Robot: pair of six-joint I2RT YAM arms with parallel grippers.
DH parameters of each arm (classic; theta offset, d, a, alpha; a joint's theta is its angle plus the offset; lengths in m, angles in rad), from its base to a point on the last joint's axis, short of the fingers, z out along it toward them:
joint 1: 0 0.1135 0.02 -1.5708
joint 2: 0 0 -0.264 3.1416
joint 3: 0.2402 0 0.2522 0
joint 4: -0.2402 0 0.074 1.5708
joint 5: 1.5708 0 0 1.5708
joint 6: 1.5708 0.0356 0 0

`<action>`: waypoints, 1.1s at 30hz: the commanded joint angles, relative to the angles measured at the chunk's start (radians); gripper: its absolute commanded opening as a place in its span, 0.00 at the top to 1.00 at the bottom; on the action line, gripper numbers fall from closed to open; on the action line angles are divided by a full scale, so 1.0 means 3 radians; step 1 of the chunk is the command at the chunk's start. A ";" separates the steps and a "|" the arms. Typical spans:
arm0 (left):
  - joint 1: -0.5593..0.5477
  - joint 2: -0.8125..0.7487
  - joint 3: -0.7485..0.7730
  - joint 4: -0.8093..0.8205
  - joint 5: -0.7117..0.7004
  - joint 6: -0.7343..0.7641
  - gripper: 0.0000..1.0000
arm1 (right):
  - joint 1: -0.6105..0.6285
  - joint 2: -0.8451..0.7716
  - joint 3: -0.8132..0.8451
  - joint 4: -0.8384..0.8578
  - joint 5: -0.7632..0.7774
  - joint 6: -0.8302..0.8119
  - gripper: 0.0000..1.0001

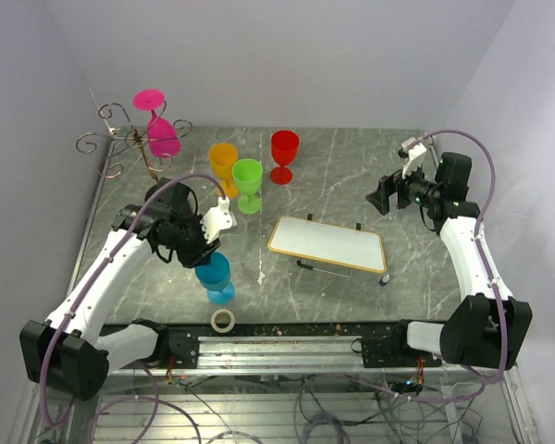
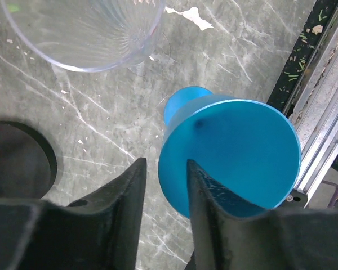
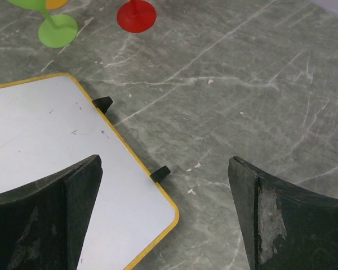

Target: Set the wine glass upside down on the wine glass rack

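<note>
The dark wire wine glass rack (image 1: 120, 139) stands at the far left. A pink wine glass (image 1: 163, 135) hangs upside down on it. A blue wine glass (image 1: 214, 275) stands near the front edge, and my left gripper (image 1: 208, 250) is right above and behind it. In the left wrist view the jaws of my left gripper (image 2: 163, 163) are narrowly apart. The right finger overlaps the blue glass (image 2: 236, 146), and bare table shows in the gap. My right gripper (image 1: 379, 196) hovers wide open and empty at the right; it also shows in the right wrist view (image 3: 164, 160).
Orange (image 1: 223, 162), green (image 1: 248, 178) and red (image 1: 284, 148) glasses stand mid-back. A yellow-framed whiteboard (image 1: 328, 242) lies in the middle, to the left of my right gripper (image 3: 56, 140). A tape roll (image 1: 223, 319) lies by the front rail. A clear glass (image 2: 84, 34) stands beyond the blue one.
</note>
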 commanded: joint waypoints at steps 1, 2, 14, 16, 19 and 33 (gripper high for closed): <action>-0.0063 0.0014 -0.0037 0.0116 0.0026 0.0007 0.61 | -0.0040 -0.0049 -0.0040 0.0100 -0.0061 0.0028 0.06; -0.0065 0.0011 -0.0031 0.0077 0.0014 0.0018 0.65 | -0.0043 -0.0050 -0.0042 0.0105 -0.0063 0.0030 0.06; -0.0070 -0.0246 0.0293 -0.0458 -0.0324 0.0295 0.93 | -0.0100 -0.0063 -0.0090 0.0093 0.0050 0.0009 0.06; -0.0068 -0.0279 0.0434 -0.0630 -0.0396 0.0309 0.93 | -0.0095 -0.0059 0.0022 0.0007 0.0100 -0.0034 0.06; -0.0070 -0.0308 0.0669 -0.0856 -0.0564 0.0265 0.93 | -0.0090 -0.0056 0.0186 -0.0199 0.0154 -0.0154 0.06; -0.0070 -0.0283 0.2312 -0.1468 -0.0236 0.0003 0.93 | -0.0032 -0.0005 0.1147 -0.1067 -0.0647 -0.0179 0.04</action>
